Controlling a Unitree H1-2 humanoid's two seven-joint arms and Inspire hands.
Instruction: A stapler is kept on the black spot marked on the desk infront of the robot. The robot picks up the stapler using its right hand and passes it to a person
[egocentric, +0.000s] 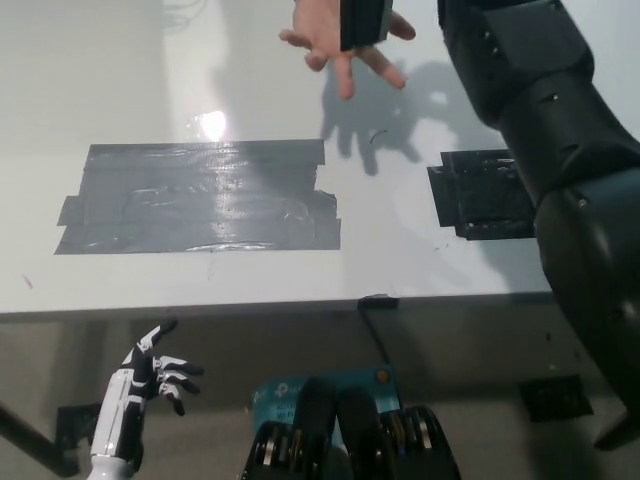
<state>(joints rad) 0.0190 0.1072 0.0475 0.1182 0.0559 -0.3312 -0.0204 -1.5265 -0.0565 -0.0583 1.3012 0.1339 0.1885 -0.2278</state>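
A dark stapler (362, 22) shows at the picture's top edge, over the palm of a person's open hand (325, 35). What holds the stapler from above is cut off by the frame. My black right arm (545, 130) rises from the lower right to the top edge, and its hand lies beyond the picture. The black marked spot (478, 195) on the white desk (400, 265) has nothing on it and is partly covered by my arm. My white left hand (150, 375) rests low at the left, below the desk's front edge, open with fingers spread.
A large patch of grey tape (200, 195) covers the desk's left middle. A black cable (378, 335) hangs from the desk's front edge. A blue box (290, 395) sits below, near my body.
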